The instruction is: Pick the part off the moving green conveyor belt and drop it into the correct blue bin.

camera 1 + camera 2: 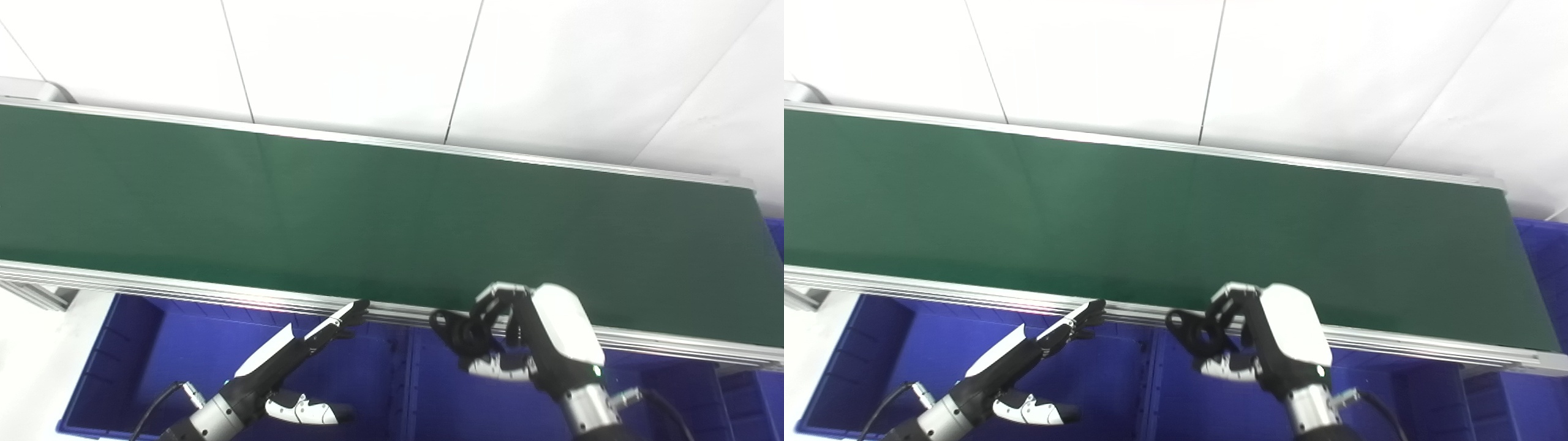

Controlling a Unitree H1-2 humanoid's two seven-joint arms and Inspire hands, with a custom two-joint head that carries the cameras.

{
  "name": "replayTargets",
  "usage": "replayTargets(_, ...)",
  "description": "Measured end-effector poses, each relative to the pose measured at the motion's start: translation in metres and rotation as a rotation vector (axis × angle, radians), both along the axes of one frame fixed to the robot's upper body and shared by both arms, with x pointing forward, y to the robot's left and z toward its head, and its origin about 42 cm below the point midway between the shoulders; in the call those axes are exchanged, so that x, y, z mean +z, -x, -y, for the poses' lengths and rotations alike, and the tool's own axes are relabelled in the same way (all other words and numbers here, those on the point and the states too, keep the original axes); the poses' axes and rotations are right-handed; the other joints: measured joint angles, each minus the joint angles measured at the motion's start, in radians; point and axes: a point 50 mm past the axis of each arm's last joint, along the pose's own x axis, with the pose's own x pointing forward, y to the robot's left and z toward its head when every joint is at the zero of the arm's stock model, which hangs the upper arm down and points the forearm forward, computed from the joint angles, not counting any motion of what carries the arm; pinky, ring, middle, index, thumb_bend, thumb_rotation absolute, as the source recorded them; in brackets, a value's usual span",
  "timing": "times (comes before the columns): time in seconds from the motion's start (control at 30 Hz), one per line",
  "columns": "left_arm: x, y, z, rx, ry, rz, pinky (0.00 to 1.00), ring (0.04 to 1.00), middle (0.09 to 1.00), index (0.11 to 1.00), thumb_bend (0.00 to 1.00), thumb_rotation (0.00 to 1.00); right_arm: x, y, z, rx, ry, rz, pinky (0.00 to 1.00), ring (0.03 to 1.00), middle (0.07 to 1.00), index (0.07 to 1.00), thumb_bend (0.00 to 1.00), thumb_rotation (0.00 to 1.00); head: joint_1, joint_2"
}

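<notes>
Belt (380, 220) ran green and bare across the whole view, framed by a silver aluminium rail (184, 283) on the near edge. No part lay on the visible belt surface.

Right hand (520, 334) hung over the near rail, above the gap between belt and bins. Its fingers (493, 300) were curled inward around a black, looped object (456, 331), with the thumb underneath. The object looked like the part, held clear of the belt; its exact shape could not be made out against the dark fingers.

Left hand (1029, 361) was empty and spread: fingers (1078, 318) straight and pointing up toward the rail, tips just beside its lower edge, thumb (1041, 413) splayed out low and well apart from them.

Blue bins sat below the belt's near edge. Left bin (122, 361) was under the left hand; a divider wall (401, 380) separated it from the middle bin (441, 398), over which the right hand and the held object hung. Another blue bin (775, 245) showed past the belt's right end.

White wall panels (367, 55) filled the background.
</notes>
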Motion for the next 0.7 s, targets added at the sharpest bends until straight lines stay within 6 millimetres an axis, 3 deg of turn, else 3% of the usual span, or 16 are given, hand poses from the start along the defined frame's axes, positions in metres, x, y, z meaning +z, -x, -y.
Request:
replayTargets(0.23,0.003,-0.001,-0.005,0.015,0.007,-0.010,0.87,0.934,0.975,0.991,0.66,0.50,-0.010,0.015,0.002,0.081,0.087,-0.126,0.18,0.245,0.472,0.491,0.53,0.00,-0.011,0.023)
replayTargets(0.43,0.008,-0.002,-0.004,0.015,0.009,0.000,0.85,0.927,0.971,0.988,0.66,0.49,-0.022,0.005,-0.001,0.176,0.214,-0.218,0.17,0.244,0.471,0.492,0.53,0.00,-0.009,0.038)
replayTargets(0.5,0.008,0.000,-0.005,0.018,0.009,-0.003,0.84,0.923,0.969,0.987,0.66,0.49,-0.027,0.002,-0.002,0.200,0.264,-0.251,0.21,0.284,0.473,0.492,0.53,0.00,-0.011,0.041)
replayTargets(0.63,0.011,0.000,-0.004,0.020,0.013,0.002,0.84,0.921,0.969,0.986,0.67,0.50,-0.045,-0.005,-0.003,0.235,0.365,-0.328,0.20,0.271,0.472,0.494,0.53,0.00,-0.011,0.048)
replayTargets(0.7,0.012,0.000,-0.004,0.022,0.018,0.001,0.84,0.923,0.970,0.987,0.67,0.50,-0.047,-0.008,-0.006,0.259,0.418,-0.358,0.30,0.369,0.481,0.495,0.52,0.00,-0.012,0.052)
